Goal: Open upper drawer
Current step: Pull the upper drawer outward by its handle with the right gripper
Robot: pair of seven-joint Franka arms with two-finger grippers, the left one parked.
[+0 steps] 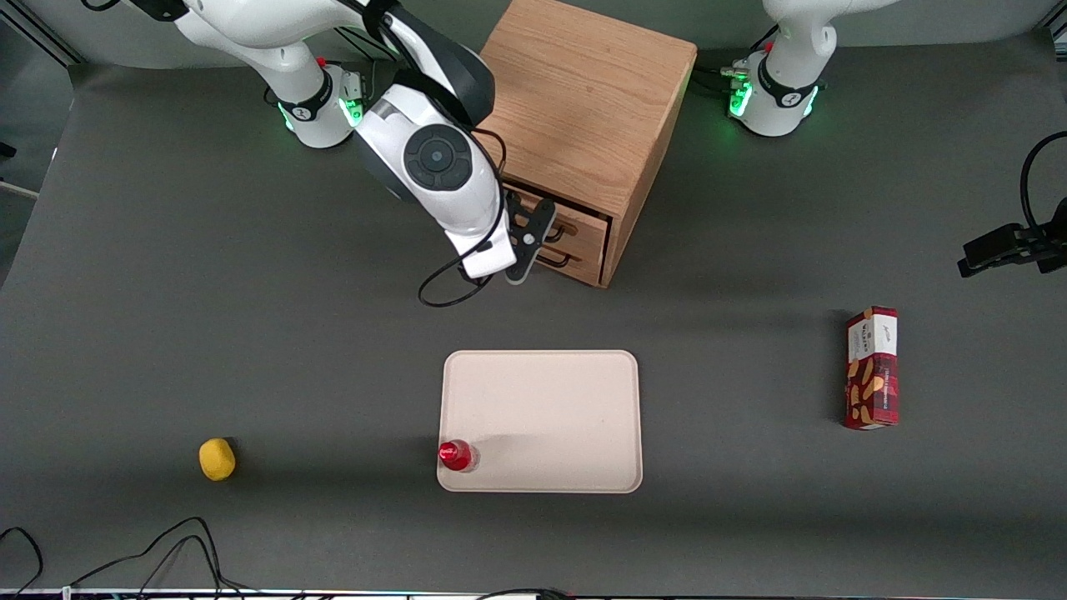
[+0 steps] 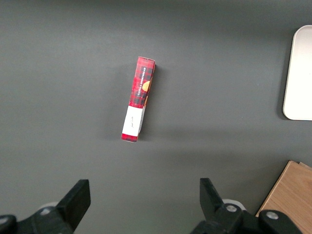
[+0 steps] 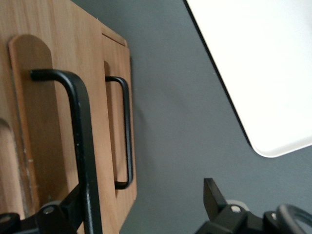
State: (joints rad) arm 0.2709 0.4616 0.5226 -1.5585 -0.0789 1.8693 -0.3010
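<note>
Spread open and gripping nothing – so stands the gripper, pressed close in front of the oak cabinet at drawer height. In the right wrist view, straddles the black bar handle of the upper drawer, with one finger just beside the bar and the other well clear of it. Looks placed that way so that closing would clamp the bar crosswise and give a straight pull outward. Appears partly open, that upper drawer, pulled out past the lower drawer beneath it, so the opening itself seems already begun. Nearer the front camera, a beige tray lying flat with a red-capped bottle upright on one corner – probably out of the pull's path. Toward the working arm's end, a yellow lemon-like fruit; toward the parked arm's end, a red snack box lying flat. Counted: one cabinet, two drawers, two black handles, one tray, one bottle, one yellow fruit, one box.
</note>
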